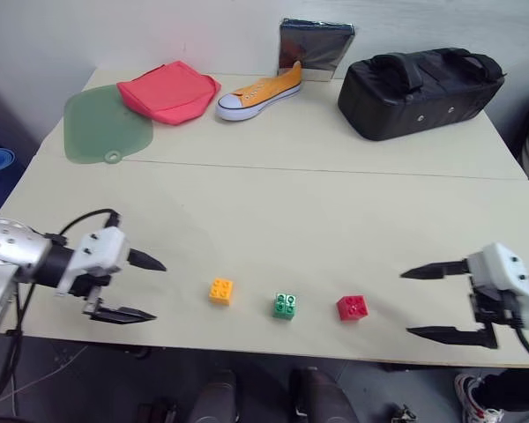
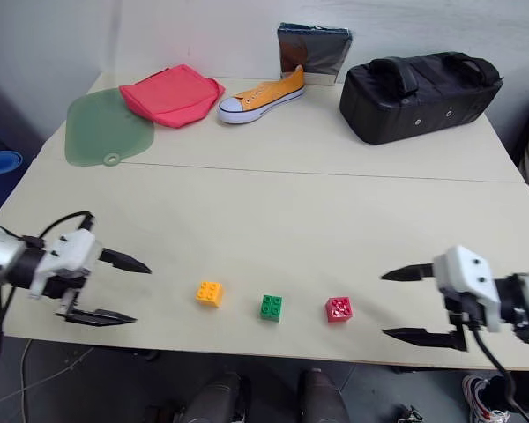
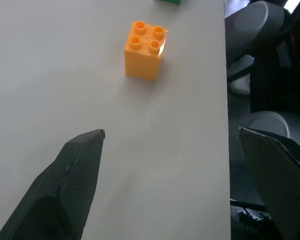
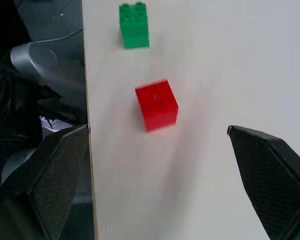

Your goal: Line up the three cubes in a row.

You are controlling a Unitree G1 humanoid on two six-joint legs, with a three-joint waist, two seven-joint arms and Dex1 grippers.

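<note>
Near the table's (image 1: 335, 203) front edge, an orange-yellow cube (image 1: 220, 291), a green cube (image 1: 284, 306) and a red cube (image 1: 352, 307) sat in a row, left to right. The left gripper (image 1: 141, 287) and right gripper (image 1: 423, 302) flanked them, jaws apart, holding nothing. Farther back lay an orange sneaker (image 1: 259, 91) and a black bag (image 1: 419, 90).

orange sneaker (image 1: 260, 92), black bag (image 1: 419, 90), red cloth (image 1: 169, 91)
</note>
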